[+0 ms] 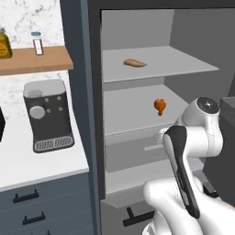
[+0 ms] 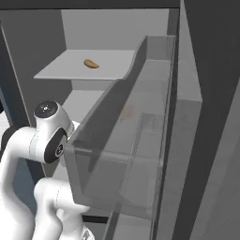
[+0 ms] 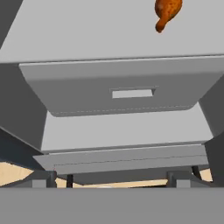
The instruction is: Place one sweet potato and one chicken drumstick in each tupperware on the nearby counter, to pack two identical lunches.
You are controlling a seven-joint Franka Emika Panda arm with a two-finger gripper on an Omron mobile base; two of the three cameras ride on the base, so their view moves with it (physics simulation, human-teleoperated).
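An open fridge stands in front of me. A tan sweet potato (image 1: 135,63) (image 2: 91,63) lies on its upper shelf. On the shelf below sits a glossy orange-brown chicken drumstick (image 1: 159,106) (image 3: 166,11), bone end pointing down in the hand view. My gripper (image 3: 111,180) is open and holds nothing, its fingertips (image 3: 43,179) wide apart. It points at the fridge's lower drawer, below and short of the drumstick. The white counter (image 1: 27,160) lies to the left of the fridge. The tupperware is out of view.
A grey coffee machine (image 1: 48,114) stands on the counter, under a wooden shelf (image 1: 41,60) with jars. Dark drawers (image 1: 27,197) with black handles sit below. The fridge's open door with its clear bin (image 2: 131,140) crowds my right side. A grey fridge drawer (image 3: 131,92) faces the hand.
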